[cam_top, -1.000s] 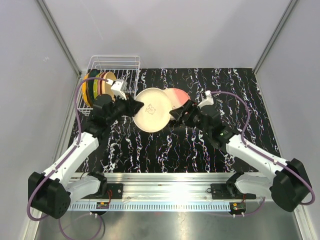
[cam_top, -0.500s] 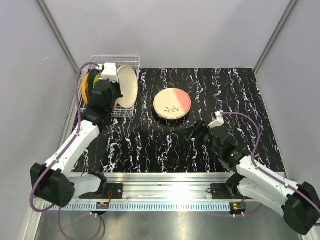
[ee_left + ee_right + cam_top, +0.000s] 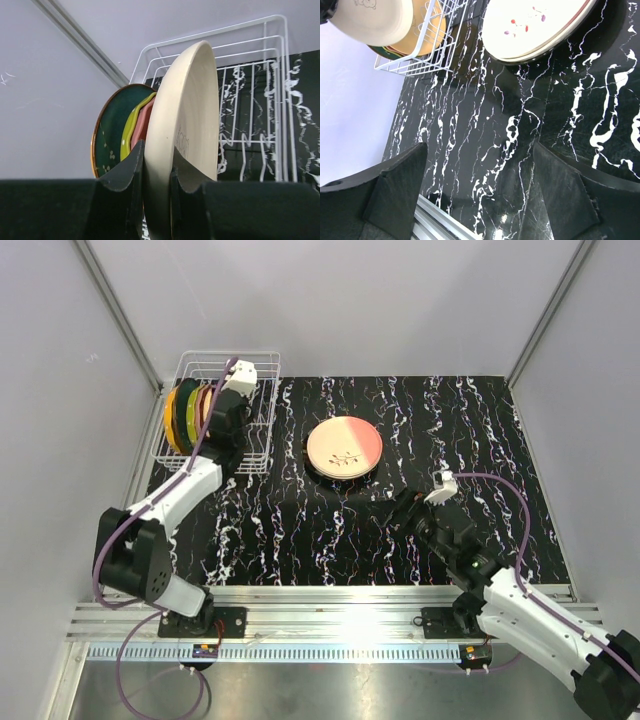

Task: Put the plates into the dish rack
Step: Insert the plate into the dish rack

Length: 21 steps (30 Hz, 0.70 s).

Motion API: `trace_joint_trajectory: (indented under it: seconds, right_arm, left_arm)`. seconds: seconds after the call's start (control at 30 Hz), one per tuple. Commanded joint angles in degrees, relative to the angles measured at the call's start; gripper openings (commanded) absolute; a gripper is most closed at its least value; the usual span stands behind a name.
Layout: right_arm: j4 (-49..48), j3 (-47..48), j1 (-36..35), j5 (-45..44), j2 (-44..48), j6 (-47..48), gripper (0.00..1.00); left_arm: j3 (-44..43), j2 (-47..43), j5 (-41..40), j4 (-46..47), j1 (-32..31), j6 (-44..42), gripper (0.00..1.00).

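Observation:
The white wire dish rack (image 3: 262,390) stands at the table's back left with several plates on edge in it: dark green (image 3: 111,137), yellow-green (image 3: 131,125) and pink (image 3: 143,124). My left gripper (image 3: 157,167) is shut on the rim of a cream plate (image 3: 187,125), holding it upright in the rack beside the pink one. From above, the left gripper (image 3: 226,418) sits over the rack. A pink-and-cream plate (image 3: 344,447) lies flat on the black marbled mat. My right gripper (image 3: 400,506) hovers open and empty near that plate's front right, its jaws (image 3: 480,147) wide apart.
Free divider slots (image 3: 250,115) remain on the rack's right side. The grey enclosure walls (image 3: 110,390) close in behind and left of the rack. The metal rail (image 3: 330,600) with the arm bases runs along the near edge.
The left arm carried the cream plate from mid-table back to the rack and turned it on edge. The right arm drew back toward the near edge and its jaws widened.

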<state>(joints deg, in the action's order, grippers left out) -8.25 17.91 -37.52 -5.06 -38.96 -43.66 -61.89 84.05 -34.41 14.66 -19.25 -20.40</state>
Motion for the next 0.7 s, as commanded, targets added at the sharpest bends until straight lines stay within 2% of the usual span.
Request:
trace_joint_trajectory:
  seconds: [0.0,0.13,0.27,0.67]
  right_arm:
    - [-1.2,-0.5,-0.5,-1.5,1.2,1.6,0.94]
    - [-1.5,-0.3,-0.5,-2.3,0.2,2.3,0.96]
    - [-2.1,-0.3,-0.5,-2.5,-1.2,2.0,0.97]
    - [-2.6,-1.3,-0.4,-4.3,-3.0,1.8,1.00]
  left_arm:
    - [-3.0,2.1,-2.2,10.0,1.4,-4.6,0.00]
    - [-3.3,3.7,-1.4,10.7,2.9,-5.3,0.00]
    - [-0.9,4.2,2.6,11.9,4.7,-1.7,0.00]
    - [3.5,6.4,6.2,13.6,4.7,0.9,0.00]
